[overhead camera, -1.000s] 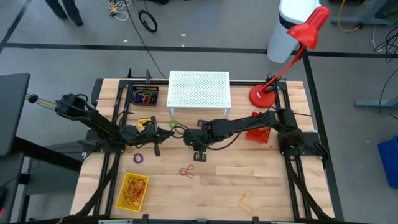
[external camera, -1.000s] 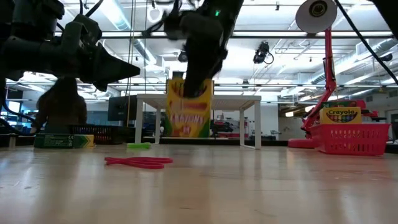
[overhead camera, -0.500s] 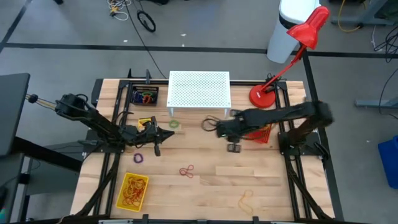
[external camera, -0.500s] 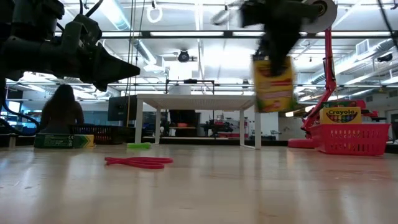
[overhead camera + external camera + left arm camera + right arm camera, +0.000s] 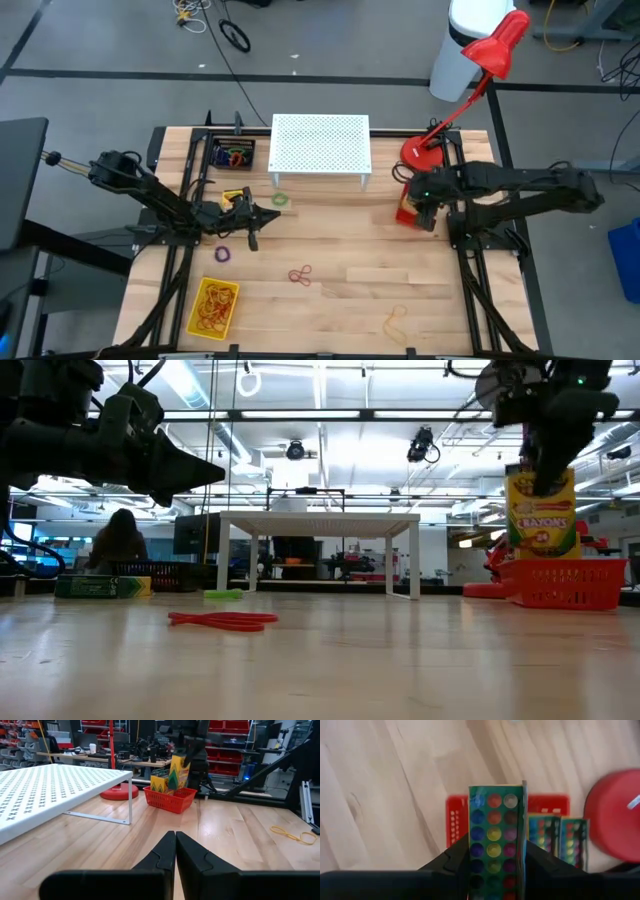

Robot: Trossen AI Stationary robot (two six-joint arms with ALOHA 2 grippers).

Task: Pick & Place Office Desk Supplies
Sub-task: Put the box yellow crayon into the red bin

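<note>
1. The right end effector (image 5: 545,485) clamps a crayon box (image 5: 541,512) from above, holding it upright over the red basket (image 5: 565,582).
2. The left end effector (image 5: 175,851) hangs above the table (image 5: 440,290), fingers pressed together, holding nothing.

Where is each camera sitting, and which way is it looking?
High view: overhead, looking straight down; both arms show.
Low view: at tabletop height, looking across; right gripper holds the crayon box over the red basket.
Left wrist view: past the shut left gripper toward the basket.
Right wrist view: down past its fingers onto the box.
All share the basket.
</note>
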